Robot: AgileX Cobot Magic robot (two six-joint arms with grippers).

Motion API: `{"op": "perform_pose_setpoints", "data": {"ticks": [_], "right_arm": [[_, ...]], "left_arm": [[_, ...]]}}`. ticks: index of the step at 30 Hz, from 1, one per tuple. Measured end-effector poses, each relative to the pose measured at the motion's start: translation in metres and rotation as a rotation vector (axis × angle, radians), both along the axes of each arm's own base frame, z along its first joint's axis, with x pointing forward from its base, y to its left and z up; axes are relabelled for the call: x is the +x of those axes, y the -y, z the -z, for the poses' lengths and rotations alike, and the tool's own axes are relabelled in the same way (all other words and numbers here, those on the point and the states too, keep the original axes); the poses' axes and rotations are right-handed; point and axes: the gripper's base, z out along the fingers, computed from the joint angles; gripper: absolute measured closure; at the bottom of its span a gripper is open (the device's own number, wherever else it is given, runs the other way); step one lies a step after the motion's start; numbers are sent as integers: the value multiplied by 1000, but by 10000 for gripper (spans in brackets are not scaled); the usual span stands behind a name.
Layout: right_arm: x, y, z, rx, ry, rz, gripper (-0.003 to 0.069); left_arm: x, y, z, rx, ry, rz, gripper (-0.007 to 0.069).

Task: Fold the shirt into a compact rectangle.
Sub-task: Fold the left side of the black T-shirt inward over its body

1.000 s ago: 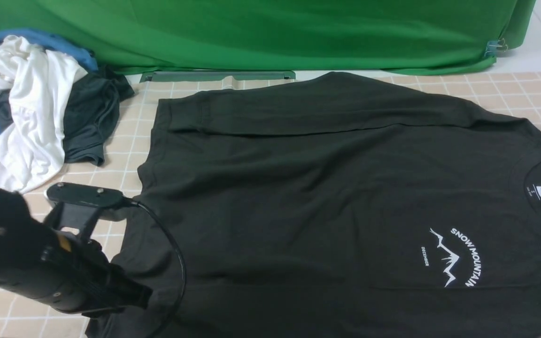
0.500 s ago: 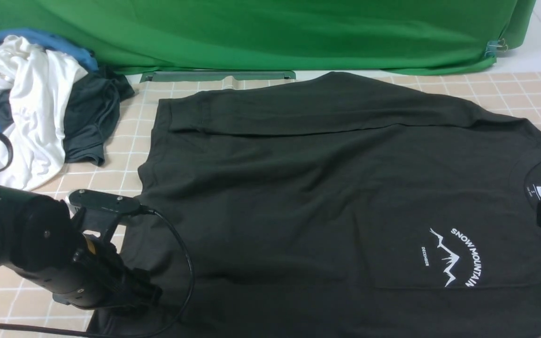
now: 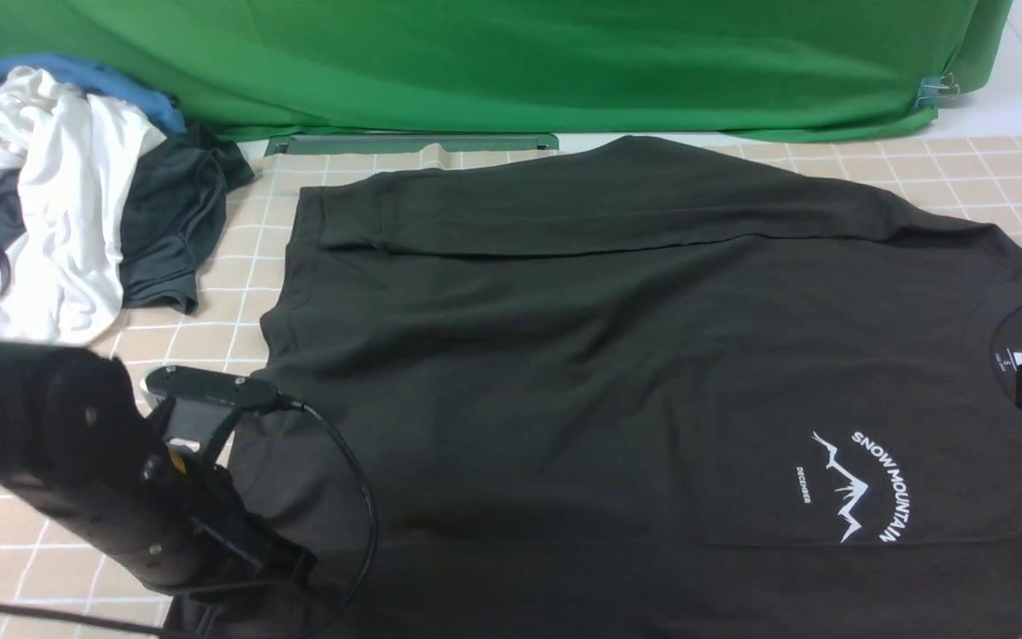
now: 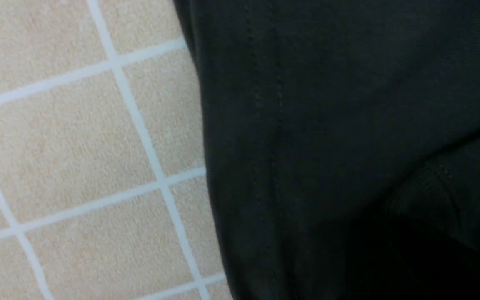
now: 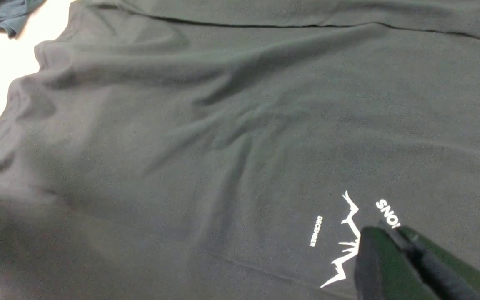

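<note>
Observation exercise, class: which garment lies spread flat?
The black shirt with the mountain print; the white garment, blue garment and dark grey garment lie heaped together.

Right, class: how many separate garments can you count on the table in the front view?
4: the black shirt spread across the middle; heaped at the far left, a white garment, a blue garment and a dark grey garment. More may hide underneath.
</note>
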Motion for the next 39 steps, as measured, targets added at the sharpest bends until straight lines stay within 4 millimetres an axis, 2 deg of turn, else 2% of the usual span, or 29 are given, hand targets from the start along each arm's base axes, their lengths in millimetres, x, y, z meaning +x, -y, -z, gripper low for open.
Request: {"op": "perform_pose_setpoints", "data": {"ticks": [3, 4, 10, 11, 12, 14, 15, 16, 19, 26, 29, 34, 36, 39], "right_arm": [[0, 0, 0, -1, 1, -1, 614], [0, 0, 0, -1, 4, 0, 614], [1, 0, -1, -4, 20, 0, 609], [1, 0, -1, -4, 19, 0, 609], [1, 0, -1, -4, 23, 0, 608], [1, 0, -2, -5, 25, 0, 607], [1, 0, -2, -5, 25, 0, 607], [1, 0, -2, -5, 25, 0, 607], [1, 0, -2, -5, 25, 0, 607], [1, 0, -2, -1, 25, 0, 601], [1, 0, -2, -1, 24, 0, 599], [0, 0, 1, -5, -5, -9, 588], [1, -2, 4, -17, -69, -26, 575], [6, -5, 3, -37, -174, -56, 529]], "left_arm": [[4, 2, -24, -18, 25, 10, 591], [7, 5, -45, -44, 64, 8, 591], [19, 8, -109, -95, 206, -17, 591], [20, 8, -111, -95, 211, -19, 591], [29, 9, -125, -90, 261, -15, 591], [36, 10, -132, -85, 285, -15, 591], [49, 12, -140, -73, 313, -13, 591], [49, 12, -141, -75, 318, -15, 591], [74, 14, -141, -34, 335, -13, 591], [120, 17, -111, 86, 328, 27, 591], [132, 18, -98, 109, 341, 39, 591], [141, 21, -88, 112, 367, 47, 583], [146, 19, -90, 138, 414, 68, 540], [151, 16, -100, 187, 457, 57, 414]]}}
